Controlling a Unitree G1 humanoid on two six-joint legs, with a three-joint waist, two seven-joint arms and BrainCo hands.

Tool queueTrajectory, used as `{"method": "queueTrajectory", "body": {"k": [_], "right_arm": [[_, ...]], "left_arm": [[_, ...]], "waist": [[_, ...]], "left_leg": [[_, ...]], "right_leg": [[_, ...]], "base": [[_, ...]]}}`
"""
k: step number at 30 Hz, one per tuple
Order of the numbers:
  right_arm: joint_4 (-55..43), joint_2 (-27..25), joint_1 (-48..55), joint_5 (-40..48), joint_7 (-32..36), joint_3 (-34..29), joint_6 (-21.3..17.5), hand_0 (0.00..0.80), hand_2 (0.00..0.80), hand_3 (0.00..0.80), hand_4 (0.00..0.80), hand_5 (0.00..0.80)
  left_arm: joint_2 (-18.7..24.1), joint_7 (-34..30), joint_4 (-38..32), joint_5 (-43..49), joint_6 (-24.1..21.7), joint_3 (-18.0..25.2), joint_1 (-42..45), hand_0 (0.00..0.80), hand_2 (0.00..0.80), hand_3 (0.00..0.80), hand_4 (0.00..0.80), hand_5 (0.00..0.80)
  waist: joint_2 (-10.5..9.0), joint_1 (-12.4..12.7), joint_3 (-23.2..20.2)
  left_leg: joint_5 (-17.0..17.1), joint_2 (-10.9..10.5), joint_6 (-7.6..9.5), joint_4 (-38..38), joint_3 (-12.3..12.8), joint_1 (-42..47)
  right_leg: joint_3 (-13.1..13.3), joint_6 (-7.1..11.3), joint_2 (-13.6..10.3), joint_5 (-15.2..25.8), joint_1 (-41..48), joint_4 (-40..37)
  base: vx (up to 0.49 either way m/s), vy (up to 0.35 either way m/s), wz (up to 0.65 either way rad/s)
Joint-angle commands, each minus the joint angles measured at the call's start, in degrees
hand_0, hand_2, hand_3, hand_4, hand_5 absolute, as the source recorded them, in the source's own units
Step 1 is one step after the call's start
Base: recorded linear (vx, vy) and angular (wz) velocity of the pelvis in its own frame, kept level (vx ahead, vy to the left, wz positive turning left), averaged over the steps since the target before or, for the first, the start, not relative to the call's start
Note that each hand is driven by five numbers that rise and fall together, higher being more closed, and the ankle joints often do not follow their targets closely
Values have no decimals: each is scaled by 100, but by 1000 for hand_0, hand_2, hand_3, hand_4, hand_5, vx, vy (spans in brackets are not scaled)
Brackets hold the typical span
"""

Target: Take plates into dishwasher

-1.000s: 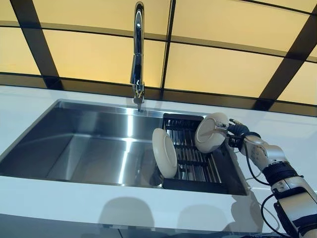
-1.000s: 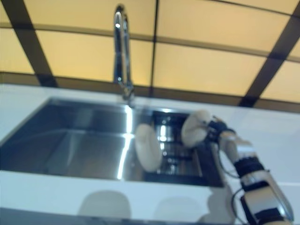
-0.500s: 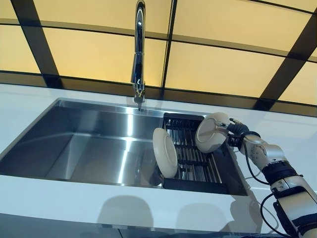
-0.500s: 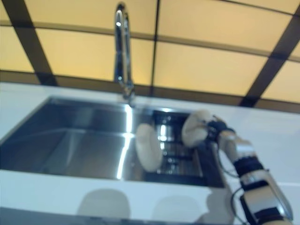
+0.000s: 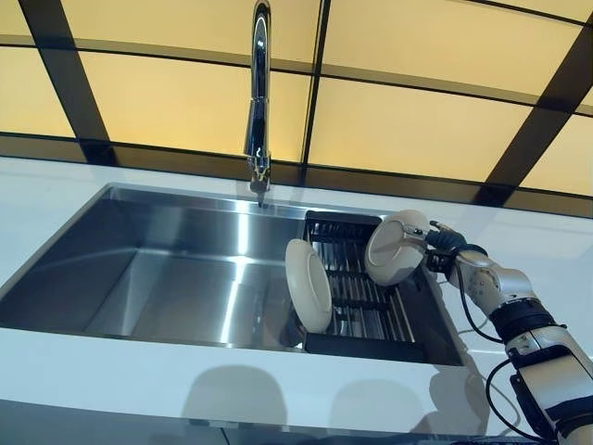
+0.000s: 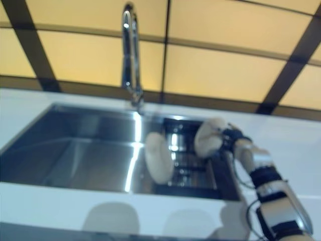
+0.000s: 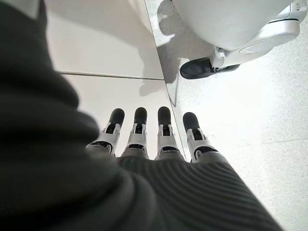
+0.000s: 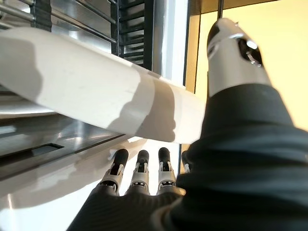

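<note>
Left eye view puts your right hand (image 5: 443, 245) open at the plate (image 5: 394, 247) right of centre in the dish rack (image 5: 357, 292); close to a firm pinch, lift clear of the other plate (image 5: 308, 284).

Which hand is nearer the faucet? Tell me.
Right. The right hand is open at a plate in the rack, right of the faucet. The left hand hangs low over the floor, outside both eye views.

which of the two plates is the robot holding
Neither: the right hand is open by the rim of the plate on the right, at the black rack's far right side. The other plate stands untouched on edge at the rack's left.
</note>
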Motion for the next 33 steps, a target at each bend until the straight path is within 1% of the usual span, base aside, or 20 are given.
{"method": "queueTrajectory", "body": {"k": [1,5,13,33], "right_arm": [[154,-31,-478,154,174,272,71,0,0,0,0,0],[220,-72,-478,152,352,294,241,0,0,0,0,0],[239,-115,-459,1,646,393,389,0,0,0,0,0],[282,-188,-520,-140,816,470,494,0,0,0,0,0]], "left_arm": [[69,92,29,-121,-70,-279,-272,0,0,0,0,0],[80,87,29,-111,-56,-262,-273,0,0,0,0,0],[111,81,42,-95,-74,-233,-257,0,0,0,0,0],[149,99,-4,-124,-33,-226,-257,0,0,0,0,0]], "waist": [[-113,124,1],[-131,126,-9],[-174,123,-27],[-210,125,-57]], "left_leg": [[-222,-171,182,80,238,-55],[-232,-169,186,73,237,-40],[-236,-170,193,65,241,-25],[-239,-177,207,48,248,-12]], "right_leg": [[119,137,12,-310,115,261],[112,142,9,-313,132,256],[114,146,15,-310,143,249],[115,158,25,-307,142,259]], "base": [[0,0,0],[0,0,0],[0,0,0],[0,0,0]]}}
